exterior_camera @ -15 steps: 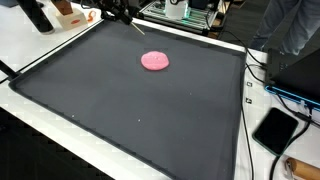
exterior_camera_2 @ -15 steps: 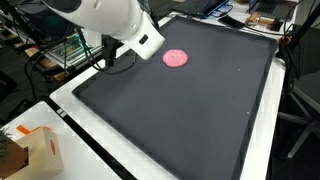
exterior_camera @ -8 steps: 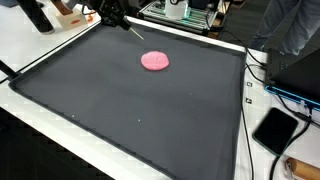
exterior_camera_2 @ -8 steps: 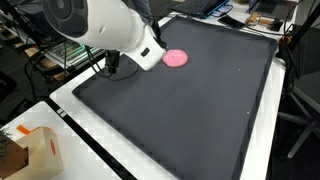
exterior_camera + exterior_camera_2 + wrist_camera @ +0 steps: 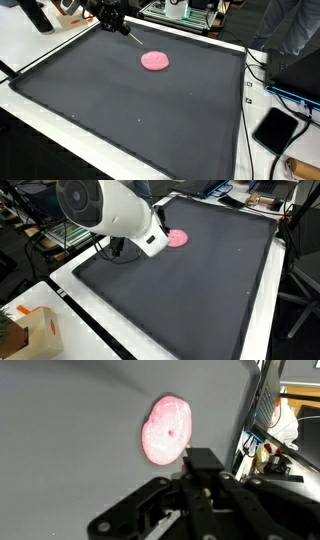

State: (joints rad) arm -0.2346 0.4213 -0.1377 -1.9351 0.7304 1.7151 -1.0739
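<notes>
Shifted sideways, the end effector [image 5: 122, 26], holding a thin stick, hovers near the pink disc [image 5: 154, 61].

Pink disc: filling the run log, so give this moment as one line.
object: pink disc flat on black mat | gripper: near disc, not touching | fingers: holding a thin stick

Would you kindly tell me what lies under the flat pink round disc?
The flat pink round disc lies on a dark grey mat; the patch of mat directly beneath it is covered.
</notes>
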